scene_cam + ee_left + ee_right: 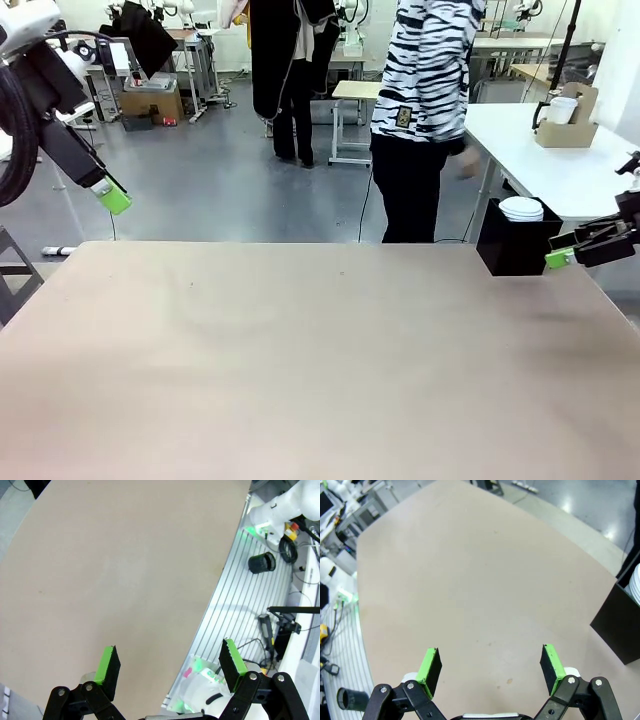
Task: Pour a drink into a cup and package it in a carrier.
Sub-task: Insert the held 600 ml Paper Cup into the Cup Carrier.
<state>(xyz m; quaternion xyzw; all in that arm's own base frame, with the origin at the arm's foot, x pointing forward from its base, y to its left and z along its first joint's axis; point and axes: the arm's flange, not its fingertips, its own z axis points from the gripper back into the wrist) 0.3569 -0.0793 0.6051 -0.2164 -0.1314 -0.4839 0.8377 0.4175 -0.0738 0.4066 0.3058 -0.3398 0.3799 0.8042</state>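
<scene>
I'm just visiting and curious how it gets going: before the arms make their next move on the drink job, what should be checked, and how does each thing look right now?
1. Left gripper open and holding nothing: ok.
2. Right gripper open and holding nothing: ok.
3. Brown carrier on the work table: not ok; it sits on a white table behind.
4. Cup within reach: cannot tell; white lids are stacked in the black holder at the far right corner.
5. Drink ready to pour: cannot tell.
6. Person in place at the table: not ok; standing back from it.
</scene>
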